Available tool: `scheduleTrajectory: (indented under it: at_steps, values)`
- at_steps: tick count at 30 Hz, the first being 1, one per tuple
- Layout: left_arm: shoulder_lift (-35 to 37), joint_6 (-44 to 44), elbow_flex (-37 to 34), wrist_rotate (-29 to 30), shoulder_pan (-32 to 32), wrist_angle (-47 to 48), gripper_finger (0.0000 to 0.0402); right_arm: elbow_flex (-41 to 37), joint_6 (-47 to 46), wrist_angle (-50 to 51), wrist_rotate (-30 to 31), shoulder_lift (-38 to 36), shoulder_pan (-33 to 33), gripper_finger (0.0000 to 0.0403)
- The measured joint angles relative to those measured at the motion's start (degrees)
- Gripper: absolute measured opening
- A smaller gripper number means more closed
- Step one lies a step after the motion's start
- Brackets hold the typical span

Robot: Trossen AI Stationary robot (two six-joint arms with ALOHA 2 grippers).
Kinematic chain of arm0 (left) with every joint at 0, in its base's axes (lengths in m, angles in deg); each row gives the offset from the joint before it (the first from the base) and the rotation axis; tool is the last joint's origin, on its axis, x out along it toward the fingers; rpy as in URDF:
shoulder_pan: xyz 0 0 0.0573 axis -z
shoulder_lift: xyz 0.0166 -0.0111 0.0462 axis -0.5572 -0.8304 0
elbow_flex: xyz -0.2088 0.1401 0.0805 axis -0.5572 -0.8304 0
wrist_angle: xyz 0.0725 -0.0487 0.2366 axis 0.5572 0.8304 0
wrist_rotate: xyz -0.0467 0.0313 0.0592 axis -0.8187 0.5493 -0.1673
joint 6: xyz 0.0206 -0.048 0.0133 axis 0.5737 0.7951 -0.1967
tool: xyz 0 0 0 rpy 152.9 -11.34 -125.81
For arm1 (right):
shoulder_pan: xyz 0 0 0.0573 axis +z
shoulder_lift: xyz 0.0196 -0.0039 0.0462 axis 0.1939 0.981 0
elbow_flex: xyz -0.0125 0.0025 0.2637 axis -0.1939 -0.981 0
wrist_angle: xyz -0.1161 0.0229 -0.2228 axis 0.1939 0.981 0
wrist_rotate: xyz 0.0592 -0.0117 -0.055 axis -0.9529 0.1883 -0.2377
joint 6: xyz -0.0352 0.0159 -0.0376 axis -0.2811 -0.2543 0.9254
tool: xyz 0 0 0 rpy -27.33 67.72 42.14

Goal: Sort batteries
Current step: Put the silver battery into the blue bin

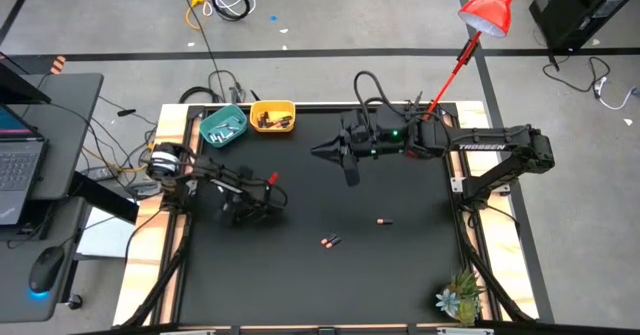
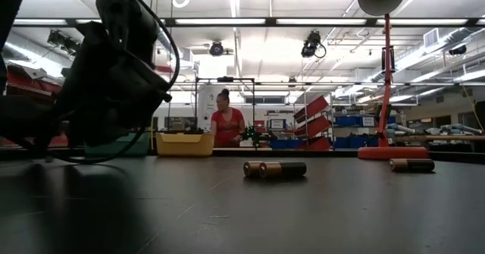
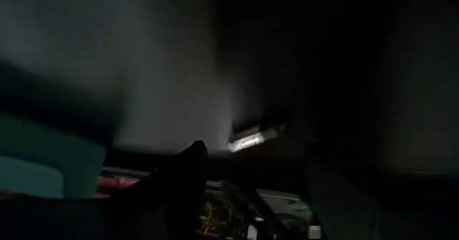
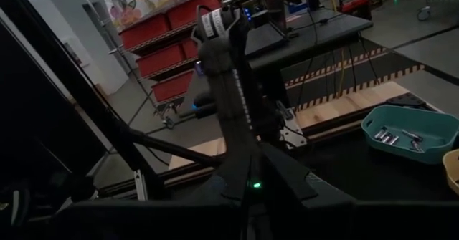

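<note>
Two dark batteries with copper ends (image 1: 330, 241) (image 2: 274, 168) lie together on the black mat. Another like them (image 1: 383, 220) (image 2: 411, 164) lies to their right. The teal bowl (image 1: 224, 125) (image 4: 409, 131) at the far left holds whitish-silver batteries (image 4: 391, 135). The yellow bowl (image 1: 272, 116) (image 2: 184, 143) beside it holds dark ones. My left gripper (image 1: 250, 207) hovers low over the mat's left part, fingers (image 3: 188, 170) apart. A pale oblong (image 3: 254, 134) shows past them; what it is, I cannot tell. My right gripper (image 1: 322, 151) hangs open, high over the far middle.
A red lamp (image 1: 490, 10) (image 2: 385, 72) stands at the far right corner. A small plant (image 1: 460, 297) sits at the near right corner. A person (image 2: 226, 123) stands in the room behind the table. The mat's near half is bare apart from the loose batteries.
</note>
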Motion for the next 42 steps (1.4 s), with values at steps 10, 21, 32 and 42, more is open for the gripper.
scheduleTrajectory:
  at_steps: [10,21,32,42]
  values:
    - [8.8,0.4,3.9,5.4,-2.5,-7.9,0.0234,0.0,-0.8,0.0,-0.2,0.0,0.2,0.0041]
    - [22.6,-5.9,4.1,-1.9,-14.2,-22.1,0.0234,0.0,-0.7,1.8,-2.2,0.0,-1.0,0.0041]
    - [22.7,-13.3,2.7,-15.4,-19.9,-31.8,0.0171,0.0,2.5,14.0,-0.3,-6.3,-4.4,0.0041]
    - [22.5,-21.7,1.0,-7.4,-26.1,-34.6,0.014,0.0,8.8,22.9,3.2,-11.9,-3.1,0.0041]
